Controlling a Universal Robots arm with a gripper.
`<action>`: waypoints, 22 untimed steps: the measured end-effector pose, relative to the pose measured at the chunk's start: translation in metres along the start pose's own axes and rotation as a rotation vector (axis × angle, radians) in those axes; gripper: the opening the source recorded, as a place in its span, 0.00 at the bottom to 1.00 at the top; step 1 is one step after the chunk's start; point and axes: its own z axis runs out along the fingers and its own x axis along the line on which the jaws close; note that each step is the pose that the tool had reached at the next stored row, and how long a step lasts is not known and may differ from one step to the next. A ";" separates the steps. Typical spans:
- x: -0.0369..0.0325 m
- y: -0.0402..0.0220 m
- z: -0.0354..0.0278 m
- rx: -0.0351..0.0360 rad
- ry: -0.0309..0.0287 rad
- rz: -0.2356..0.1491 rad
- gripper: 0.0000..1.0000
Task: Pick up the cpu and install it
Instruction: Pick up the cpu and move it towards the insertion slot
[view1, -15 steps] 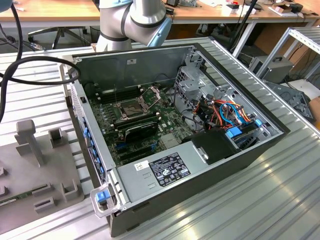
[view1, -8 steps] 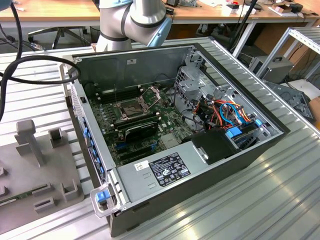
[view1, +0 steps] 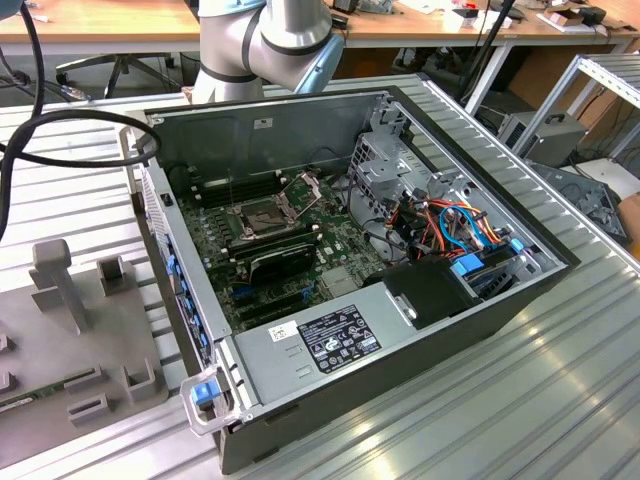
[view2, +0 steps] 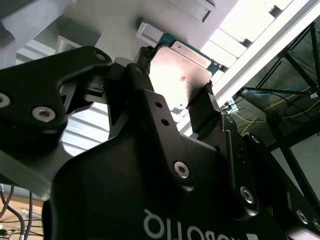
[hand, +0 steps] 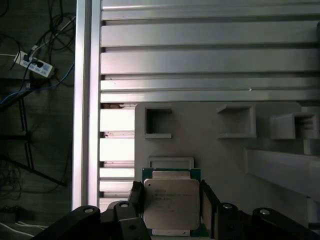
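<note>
- Hold: the gripper (hand: 172, 194) has its jaws pressed onto two opposite edges of the cpu (hand: 172, 206). The chip sits square between them, and both wrist views agree.
- Attitude: the metal face is turned toward the first wrist camera, with the green edge showing round it. The outline is near square, so we judge there is no long axis to favour.
- Place: the cpu is over the grey fixture (hand: 225, 150) on the bench (hand: 200, 50), just beside a small raised pocket (hand: 170, 163). We cannot tell whether it touches the fixture.
- Target: in the exterior view the socket (view1: 262, 215) sits on the board (view1: 335, 262) inside the case (view1: 470, 305), frame hinged up. It is well apart from the fixture, toward the exterior view's right.
- Writing: there is faint print on the cpu face and a label (view1: 325, 338) in the case; neither is transcribed.
</note>
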 end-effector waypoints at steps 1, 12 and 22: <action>0.0000 0.0000 -0.0001 -0.0006 -0.0001 0.000 0.55; 0.0001 0.0002 -0.0020 -0.0070 0.0001 0.000 0.55; 0.0001 0.0004 -0.0036 -0.0117 0.0001 0.000 0.55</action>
